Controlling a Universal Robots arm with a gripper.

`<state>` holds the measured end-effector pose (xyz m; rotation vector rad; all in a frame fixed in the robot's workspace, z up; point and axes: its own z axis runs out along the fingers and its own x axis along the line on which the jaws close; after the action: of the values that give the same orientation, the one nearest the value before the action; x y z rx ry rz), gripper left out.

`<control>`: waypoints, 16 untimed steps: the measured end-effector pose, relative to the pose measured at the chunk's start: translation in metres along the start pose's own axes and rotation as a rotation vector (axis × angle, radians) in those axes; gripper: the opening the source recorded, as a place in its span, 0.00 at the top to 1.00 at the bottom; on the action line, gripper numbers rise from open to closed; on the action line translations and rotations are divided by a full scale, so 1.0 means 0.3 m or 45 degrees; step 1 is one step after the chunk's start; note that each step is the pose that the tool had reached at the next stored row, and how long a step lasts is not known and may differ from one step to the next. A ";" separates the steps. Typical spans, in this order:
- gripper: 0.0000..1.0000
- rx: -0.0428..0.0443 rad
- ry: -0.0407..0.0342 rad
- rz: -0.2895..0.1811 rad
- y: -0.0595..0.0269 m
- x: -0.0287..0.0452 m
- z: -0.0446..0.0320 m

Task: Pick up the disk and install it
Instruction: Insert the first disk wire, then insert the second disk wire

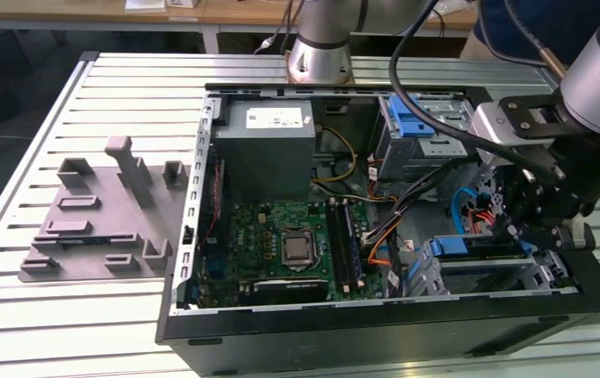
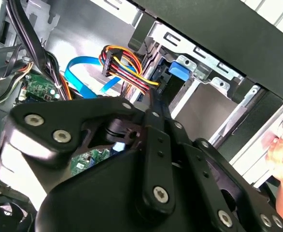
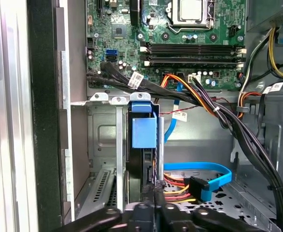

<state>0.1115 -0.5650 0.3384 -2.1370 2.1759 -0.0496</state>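
An open computer case lies on its side on a slatted metal tabletop, its motherboard facing up. In the exterior view the arm reaches down into the case at that view's right, and the pincer hangs over the drive cage in the near right corner.

The disk sits edge-up in that cage, a blue rail along its visible edge. In the first wrist view the disk stands in the slot between the cage's metal walls, with its blue tab at the end towards the motherboard. The pincer meets the disk's near end; its fingers look drawn together on the thin edge, though black linkage hides the contact, so whether it grips cannot be told for sure.

In the second wrist view the pincer points at the blue tab inside the cage, beside a bundle of coloured wires and a flat blue cable. A person's hand holds something blue by the tabletop, away from the case.

A grey power supply sits at the far end, and a grey fixture lies on the tabletop at the exterior view's left.
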 end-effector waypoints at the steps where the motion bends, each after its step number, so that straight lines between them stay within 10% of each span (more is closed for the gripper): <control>1: 0.89 0.000 0.0000 0.000 0.000 0.000 -0.001; 16: 0.89 0.000 0.0010 0.000 -0.001 -0.001 -0.014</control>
<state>0.1115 -0.5650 0.3425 -2.1374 2.1763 -0.0505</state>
